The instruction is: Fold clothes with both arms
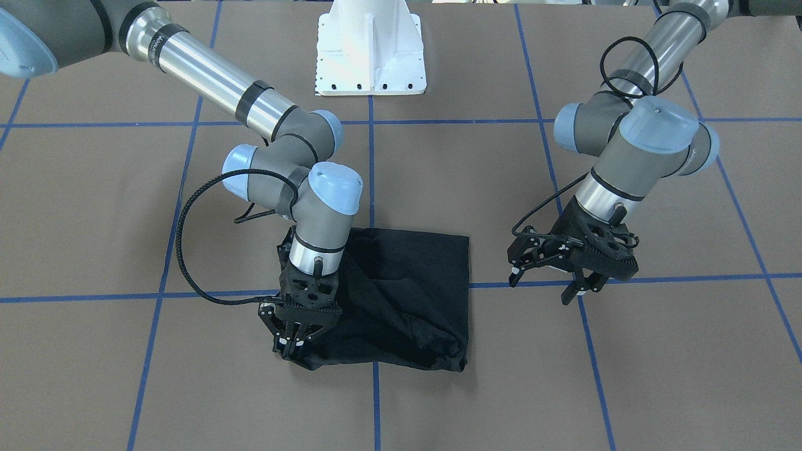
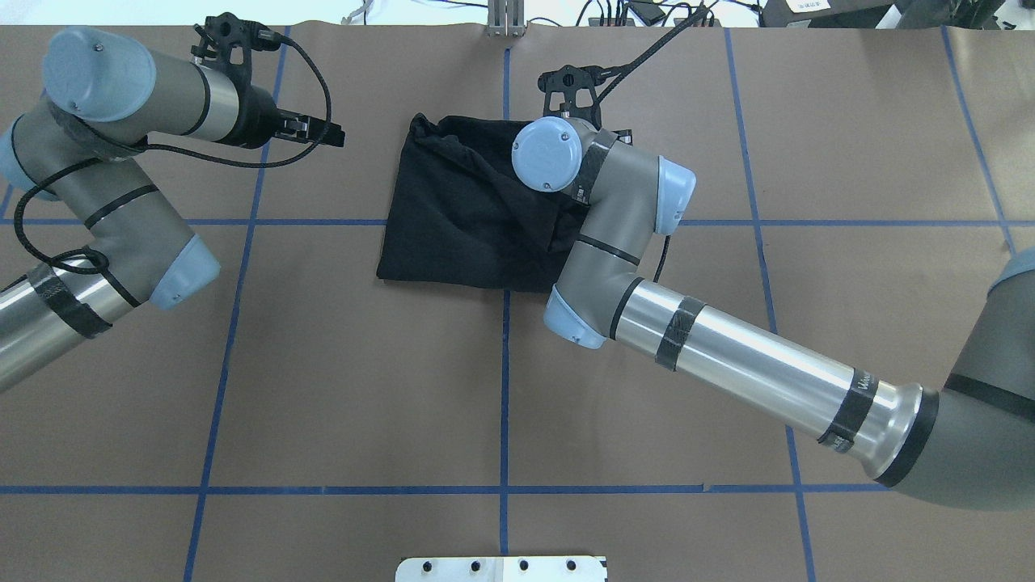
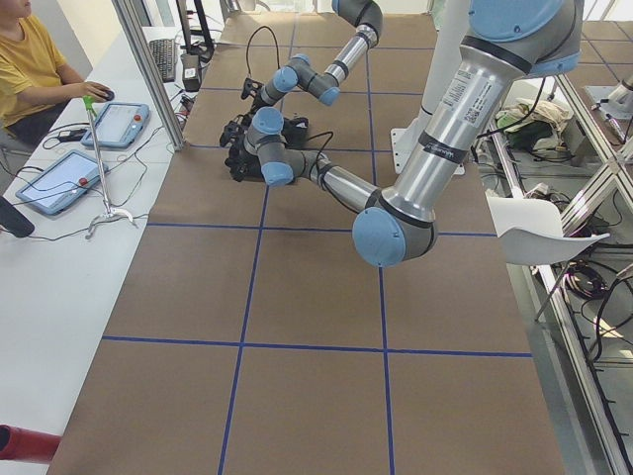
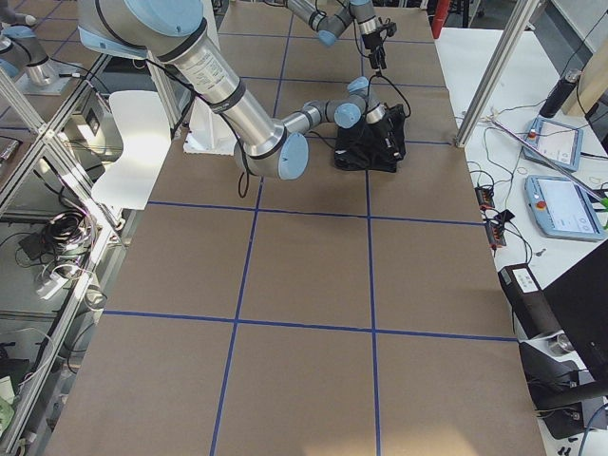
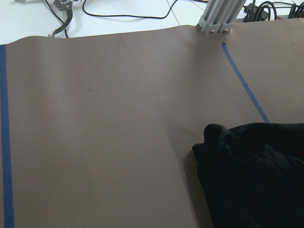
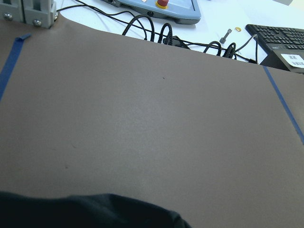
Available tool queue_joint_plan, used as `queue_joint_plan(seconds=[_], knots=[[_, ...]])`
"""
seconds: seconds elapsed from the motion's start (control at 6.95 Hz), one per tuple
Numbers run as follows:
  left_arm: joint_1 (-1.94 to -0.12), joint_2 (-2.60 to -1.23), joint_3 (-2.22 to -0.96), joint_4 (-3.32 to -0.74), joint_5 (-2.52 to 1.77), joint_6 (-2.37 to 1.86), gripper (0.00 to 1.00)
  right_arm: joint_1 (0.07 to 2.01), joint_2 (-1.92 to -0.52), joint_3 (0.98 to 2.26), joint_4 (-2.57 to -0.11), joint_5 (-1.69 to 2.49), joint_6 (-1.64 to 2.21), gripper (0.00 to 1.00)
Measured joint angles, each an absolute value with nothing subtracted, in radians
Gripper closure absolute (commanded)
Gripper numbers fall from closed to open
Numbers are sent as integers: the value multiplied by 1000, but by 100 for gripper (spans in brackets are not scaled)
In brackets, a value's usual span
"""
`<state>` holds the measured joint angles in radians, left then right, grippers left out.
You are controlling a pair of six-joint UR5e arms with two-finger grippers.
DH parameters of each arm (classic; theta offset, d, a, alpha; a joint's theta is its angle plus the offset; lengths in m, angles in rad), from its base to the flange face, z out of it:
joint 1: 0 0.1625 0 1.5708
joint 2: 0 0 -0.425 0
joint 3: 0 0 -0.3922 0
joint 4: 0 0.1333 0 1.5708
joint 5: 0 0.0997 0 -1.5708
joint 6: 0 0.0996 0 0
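The black T-shirt point(image 1: 401, 294) lies folded into a rough rectangle on the brown table, its graphic hidden. It also shows in the overhead view point(image 2: 461, 210). My right gripper point(image 1: 292, 348) points down at the shirt's corner nearest the operators, fingers close together, pinching the cloth. In the overhead view its own wrist hides it. My left gripper point(image 1: 544, 285) hangs open and empty over bare table, well apart from the shirt; it also shows in the overhead view point(image 2: 333, 134). The left wrist view shows the shirt's edge point(image 5: 256, 175). The right wrist view shows a strip of it point(image 6: 85, 211).
The white pedestal base point(image 1: 371, 56) stands at the robot's side of the table. Blue tape lines point(image 1: 626, 279) grid the brown table cover. An aluminium post point(image 2: 505, 20) stands at the far edge. An operator point(image 3: 30, 69) sits beyond it with tablets and cables.
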<state>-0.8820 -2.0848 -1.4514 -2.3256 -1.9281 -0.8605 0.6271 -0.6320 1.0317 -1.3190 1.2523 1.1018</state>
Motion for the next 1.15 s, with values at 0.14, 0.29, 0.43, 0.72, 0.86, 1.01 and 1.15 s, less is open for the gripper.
queue_joint_plan(seconds=[0.14,0.29,0.43,0.72,0.86,1.01,1.15], knots=[[-882,-2085,-1453,-2326,-1928,-861,0,645,-630,1023,-1300,1278,1102,0],[-882,-2084,-1455,-2326,-1928,-862,0,675,-615,1022,-1281,1347,1094,0],[-882,-2081,-1457,-2326,-1928,-864,0,698,-589,1032,-1276,1420,1080,0],[-882,-2072,-1461,-2326,-1928,-864,0,664,-570,1100,-1319,1471,1098,2],[-882,-2069,-1462,-2326,-1928,-864,0,626,-571,1142,-1371,1466,1130,5],[-882,-2067,-1462,-2327,-1928,-864,0,593,-576,1181,-1435,1448,1143,7],[-882,-2066,-1462,-2327,-1928,-864,0,562,-581,1211,-1497,1422,1138,12]])
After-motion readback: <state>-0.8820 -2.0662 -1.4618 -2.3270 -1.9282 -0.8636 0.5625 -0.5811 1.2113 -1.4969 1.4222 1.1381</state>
